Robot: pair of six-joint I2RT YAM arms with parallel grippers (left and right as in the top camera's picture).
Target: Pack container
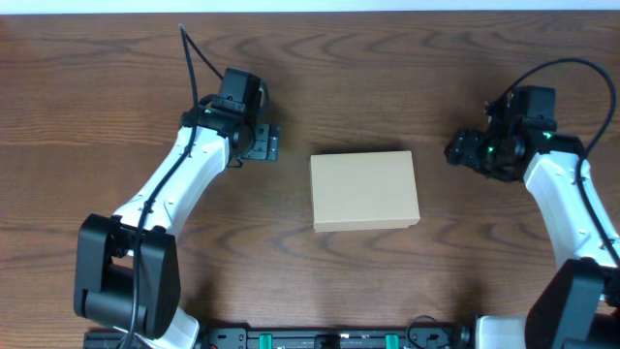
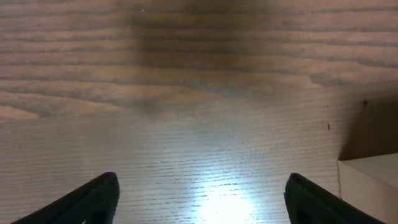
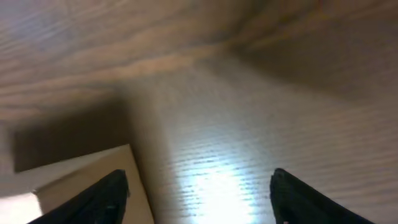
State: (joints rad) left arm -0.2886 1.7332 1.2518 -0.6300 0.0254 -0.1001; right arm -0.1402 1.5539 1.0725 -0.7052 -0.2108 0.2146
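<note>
The container (image 1: 364, 190) is a plain tan cardboard box with its lid closed flat, lying at the table's middle. My left gripper (image 1: 263, 143) is open and empty, to the box's upper left, apart from it. My right gripper (image 1: 463, 150) is open and empty, to the box's right, apart from it. In the left wrist view the open fingers (image 2: 202, 193) frame bare wood, with a corner of the box (image 2: 373, 183) at the lower right. In the right wrist view the open fingers (image 3: 199, 190) frame wood, with a box corner (image 3: 87, 177) at the lower left.
The brown wood-grain table (image 1: 320, 78) stretches around the box. Both arm bases stand at the front edge, left (image 1: 126, 281) and right (image 1: 572, 301). No other loose object shows.
</note>
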